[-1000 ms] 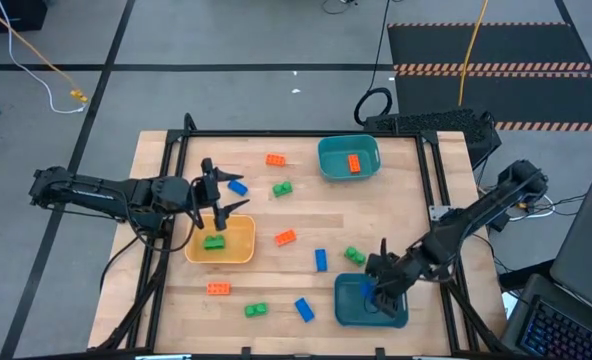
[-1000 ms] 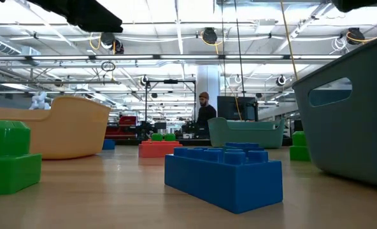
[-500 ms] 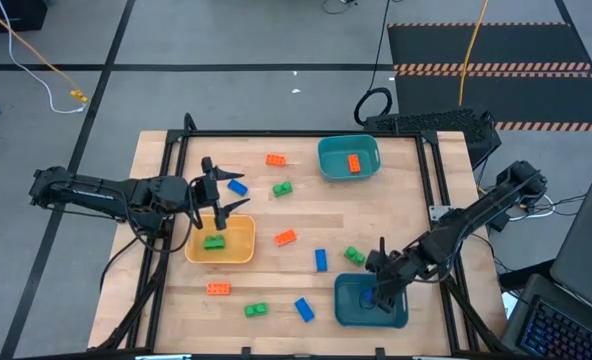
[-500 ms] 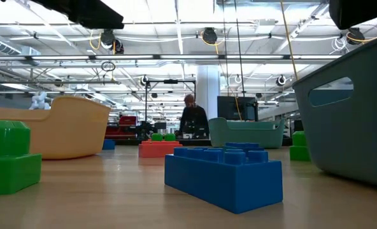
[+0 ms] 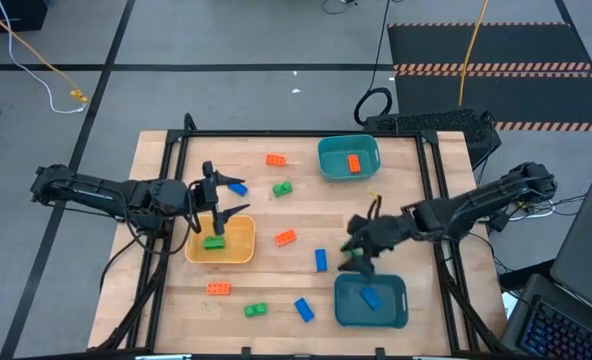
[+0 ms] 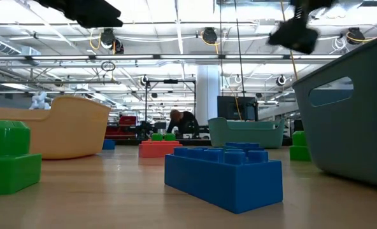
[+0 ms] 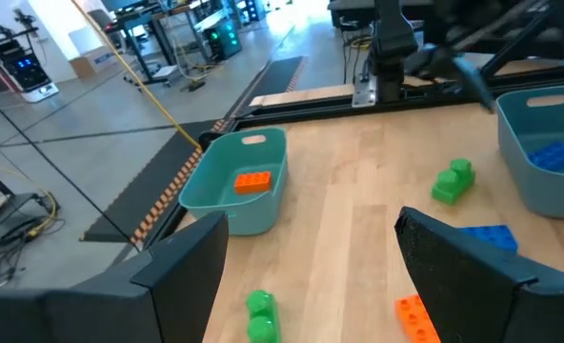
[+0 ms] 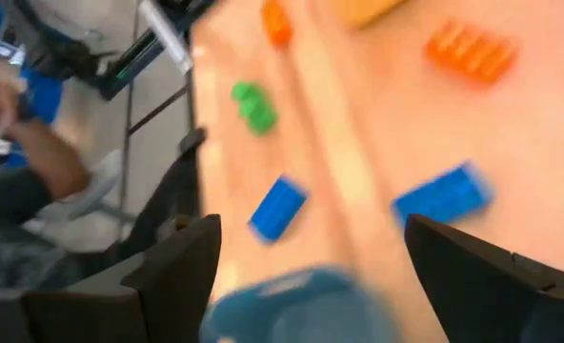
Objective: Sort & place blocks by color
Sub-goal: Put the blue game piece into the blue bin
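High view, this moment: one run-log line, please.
right gripper: open, empty, above table beside near teal tray | blue block: in that tray | left gripper: open over yellow tray

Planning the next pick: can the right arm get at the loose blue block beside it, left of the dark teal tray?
Probably yes. The right gripper hangs open and empty just right of that blue block, above the dark teal tray, with bare table between them.
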Controlling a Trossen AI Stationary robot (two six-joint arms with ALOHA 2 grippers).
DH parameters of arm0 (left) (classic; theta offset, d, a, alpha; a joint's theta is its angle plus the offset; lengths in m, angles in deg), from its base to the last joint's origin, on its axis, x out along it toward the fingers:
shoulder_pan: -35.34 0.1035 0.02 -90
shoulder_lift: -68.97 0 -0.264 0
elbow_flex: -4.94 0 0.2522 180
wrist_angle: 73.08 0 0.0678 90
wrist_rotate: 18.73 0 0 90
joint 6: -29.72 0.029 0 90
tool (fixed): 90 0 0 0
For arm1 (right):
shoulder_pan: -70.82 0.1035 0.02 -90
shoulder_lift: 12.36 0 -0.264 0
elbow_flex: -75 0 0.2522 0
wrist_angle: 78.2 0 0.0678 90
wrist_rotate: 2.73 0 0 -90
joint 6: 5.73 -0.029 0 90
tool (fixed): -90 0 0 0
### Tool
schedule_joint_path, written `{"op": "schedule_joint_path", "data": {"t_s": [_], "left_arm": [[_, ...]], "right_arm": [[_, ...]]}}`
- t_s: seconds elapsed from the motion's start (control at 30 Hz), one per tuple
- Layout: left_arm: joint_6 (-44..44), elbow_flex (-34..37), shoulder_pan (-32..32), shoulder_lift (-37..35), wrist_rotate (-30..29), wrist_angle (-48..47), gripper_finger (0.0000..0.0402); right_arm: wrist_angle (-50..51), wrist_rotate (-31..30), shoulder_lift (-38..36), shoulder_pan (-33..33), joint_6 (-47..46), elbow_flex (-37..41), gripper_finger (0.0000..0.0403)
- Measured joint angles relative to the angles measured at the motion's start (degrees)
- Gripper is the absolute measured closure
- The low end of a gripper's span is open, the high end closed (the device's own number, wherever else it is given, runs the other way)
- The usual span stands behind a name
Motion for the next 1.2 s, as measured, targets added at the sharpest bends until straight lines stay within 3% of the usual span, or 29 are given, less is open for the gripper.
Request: {"op": "schedule_joint_path", "data": {"t_s": [0.2, 0.37, 0.5, 0.6, 0.87, 1.2], "left_arm": [[0.27, 0.00, 0.00, 0.01, 0.00, -0.07, 0.0094], [1.39, 0.00, 0.00, 0.00, -0.02, -0.07, 0.0094], [1.44, 0.00, 0.00, 0.00, -0.02, -0.09, 0.0094], [1.55, 0.00, 0.00, 0.00, -0.02, -0.13, 0.0094], [1.53, 0.00, 0.00, 0.00, -0.04, -0.51, 0.0094], [1.52, 0.00, 0.00, 0.00, -0.04, -0.55, 0.0094]], "right_arm": [[1.89, 1.97, 6.79, -5.61, 6.49, -2.29, 0.0083], [11.80, 2.77, 17.22, -7.10, 11.74, -13.72, 0.0083], [29.14, -4.37, 26.34, -7.15, 17.12, -26.04, 0.0083], [36.23, -9.76, 31.35, -7.15, 18.59, -33.08, 0.0083], [37.61, -9.54, 37.07, -7.45, 5.42, -37.68, 0.0083], [42.54, -4.19, 41.95, -7.47, 0.61, -37.64, 0.0107]]}}
